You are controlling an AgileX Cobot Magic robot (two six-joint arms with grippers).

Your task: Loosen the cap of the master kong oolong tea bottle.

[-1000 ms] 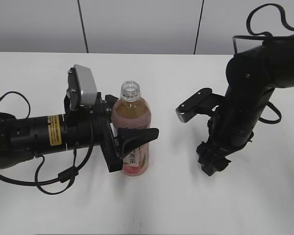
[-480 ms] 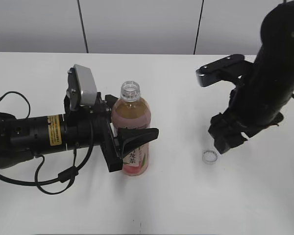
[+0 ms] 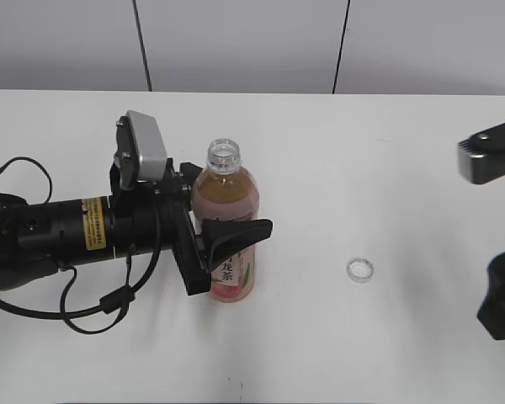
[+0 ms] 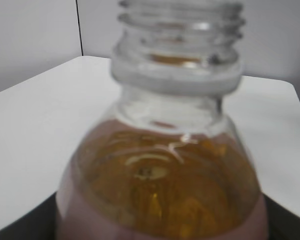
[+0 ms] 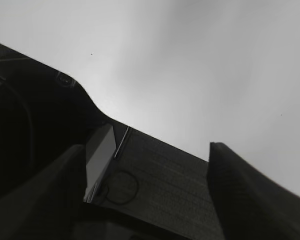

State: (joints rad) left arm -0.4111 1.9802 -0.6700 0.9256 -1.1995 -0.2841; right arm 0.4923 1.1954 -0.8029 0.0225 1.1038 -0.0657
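One master kong oolong tea bottle [image 3: 225,231], upright, neck uncapped, clamped in the left gripper's [image 3: 219,244] jaws. One cap [image 3: 360,270], loose on the white tabletop [image 3: 337,151], well right of the bottle. Right gripper [image 3: 501,303] at frame edge; jaws open.

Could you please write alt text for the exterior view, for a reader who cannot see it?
The left gripper clamps an upright, uncapped tea bottle on a white table. A small round cap lies on the table to its right, apart from it; the right arm sits at the frame's right edge.
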